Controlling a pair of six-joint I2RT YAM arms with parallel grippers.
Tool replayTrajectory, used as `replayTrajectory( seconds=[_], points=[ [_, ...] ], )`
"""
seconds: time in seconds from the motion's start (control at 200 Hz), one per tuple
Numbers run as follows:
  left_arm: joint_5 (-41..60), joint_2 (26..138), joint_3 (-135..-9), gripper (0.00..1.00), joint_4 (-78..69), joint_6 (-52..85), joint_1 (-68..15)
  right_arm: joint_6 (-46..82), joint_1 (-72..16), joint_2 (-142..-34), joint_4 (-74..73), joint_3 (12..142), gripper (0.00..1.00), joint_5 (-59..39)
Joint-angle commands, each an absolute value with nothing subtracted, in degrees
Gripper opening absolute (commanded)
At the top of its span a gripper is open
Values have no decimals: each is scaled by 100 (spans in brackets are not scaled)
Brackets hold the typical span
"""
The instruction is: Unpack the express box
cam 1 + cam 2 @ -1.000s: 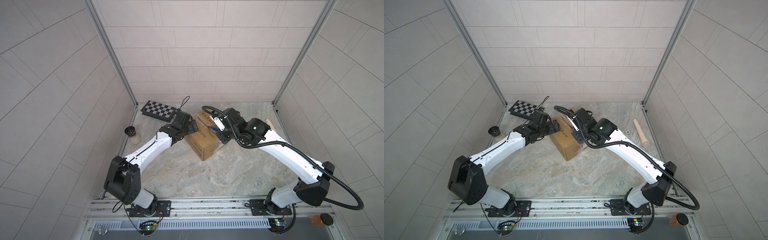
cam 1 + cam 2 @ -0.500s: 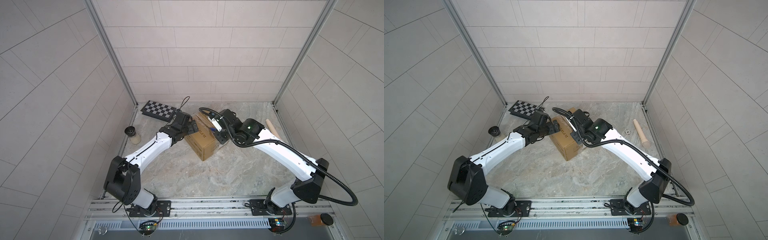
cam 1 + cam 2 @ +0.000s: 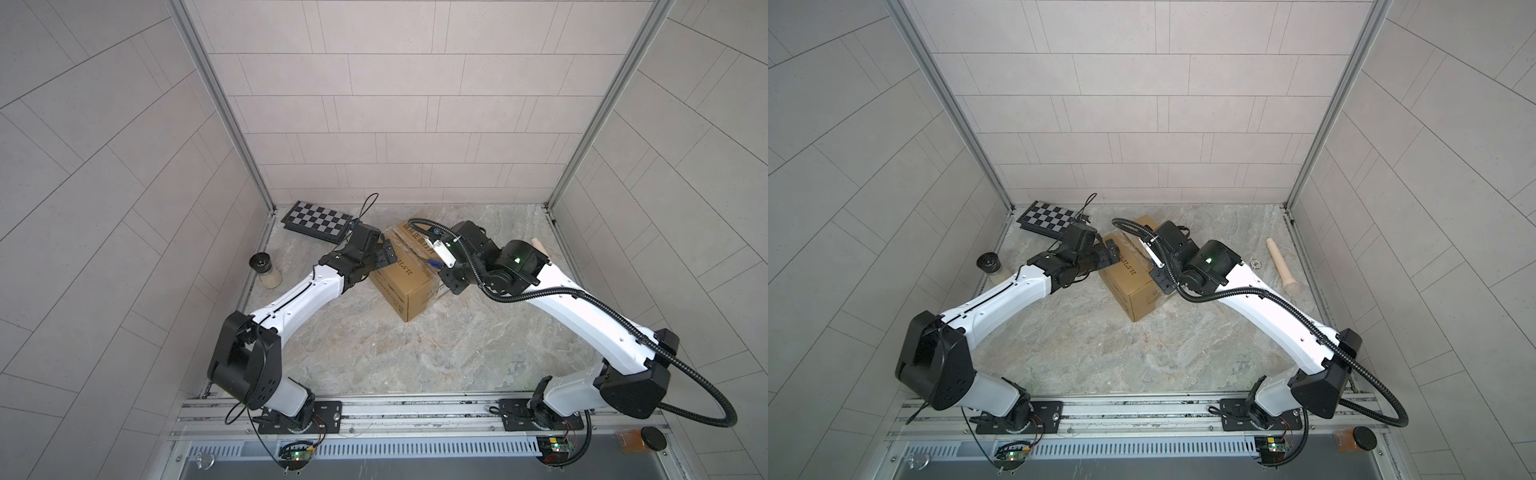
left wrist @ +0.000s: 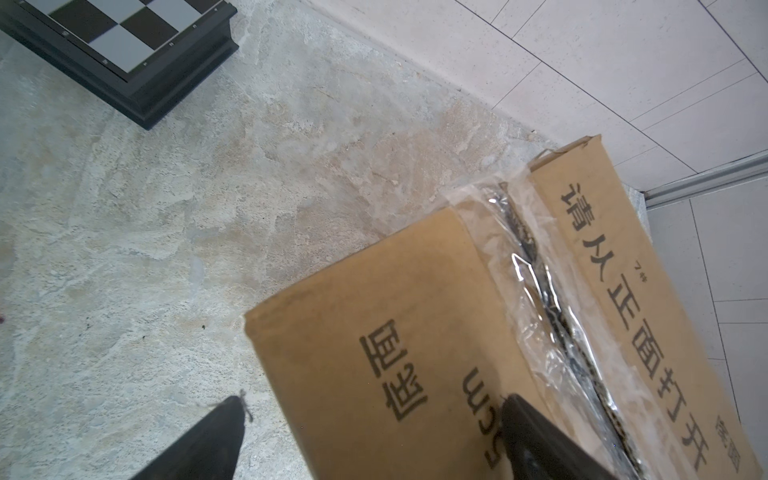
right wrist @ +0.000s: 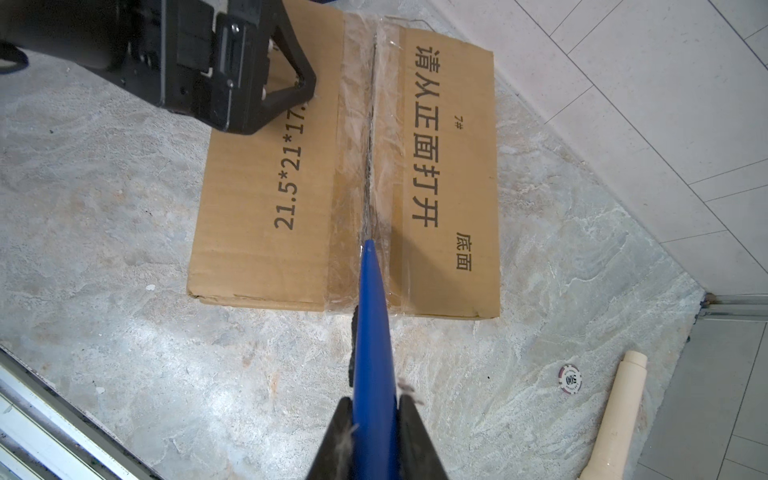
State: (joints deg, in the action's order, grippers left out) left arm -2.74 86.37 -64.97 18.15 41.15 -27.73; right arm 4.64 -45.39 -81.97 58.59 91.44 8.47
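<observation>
Right wrist: right pincer [image 5: 376, 401] clamps blue tool [image 5: 374, 324] at express box [image 5: 257, 249] seam; left pincer [image 4: 372, 400] splayed astride edge

The desk [image 3: 374, 345] lies open before the express box [image 3: 405, 286]; checkered board [image 3: 318, 221], jar [image 3: 266, 271] and wooden pin [image 3: 1282, 266] hem its edges.

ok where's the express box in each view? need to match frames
Top view: express box, back centre of the floor.
Top view: same spot, right arm covering part of its top.
Left wrist: close up, one corner showing, checkered board beyond.
Right wrist: mid-frame, blue tool tip at its taped seam.
Shared landmark: the black size print on its top.
</observation>
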Motion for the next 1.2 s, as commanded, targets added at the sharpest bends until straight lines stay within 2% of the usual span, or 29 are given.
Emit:
replayTrajectory(
  seconds=[0.0, 0.285, 0.881, 1.197],
  points=[
    [-530, 8991, -6144, 98, 2809, 4017, -2662, 530, -4527, -8127, 6254, 8951, 0, 893],
    [-304, 8934, -6125, 98, 2597, 4008, -2664, 692, -4526, -8376, 5354, 8640, 0, 747],
    [-676, 8991, -5942, 98, 2832, 4043, -2615, 641, -4520, -7494, 6483, 8424, 0, 1260],
    [-623, 8991, -5941, 98, 2760, 4061, -2613, 787, -4518, -7541, 5873, 8019, 0, 955]
  ],
)
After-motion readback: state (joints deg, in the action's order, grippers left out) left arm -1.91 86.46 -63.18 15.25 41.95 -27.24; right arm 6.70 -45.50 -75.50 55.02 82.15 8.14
